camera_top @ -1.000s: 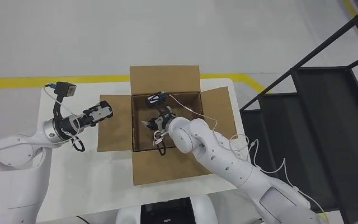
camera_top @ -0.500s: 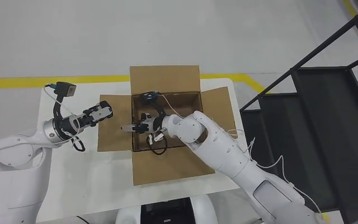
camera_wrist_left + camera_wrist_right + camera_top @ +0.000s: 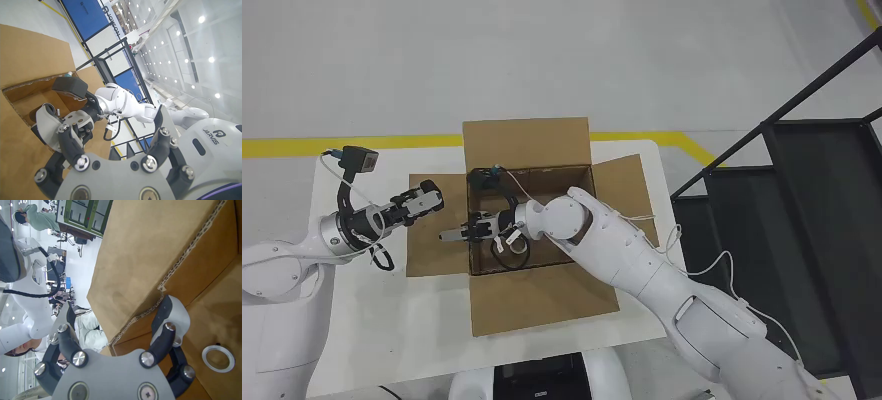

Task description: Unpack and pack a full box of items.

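Both claws open, empty. Right claw (image 3: 464,232) now straddles the left wall of the box (image 3: 527,150); it sits further left on the table (image 3: 432,310), nearer left claw (image 3: 431,198). We read repositioning, no pick.

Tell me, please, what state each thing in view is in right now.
Cardboard box: open, all four flaps folded outward.
Metal ring: lying flat on the box floor, untouched.
Right hand: open, astride the box's wall, one finger inside, one outside.
Left hand: open, empty, by a side flap.
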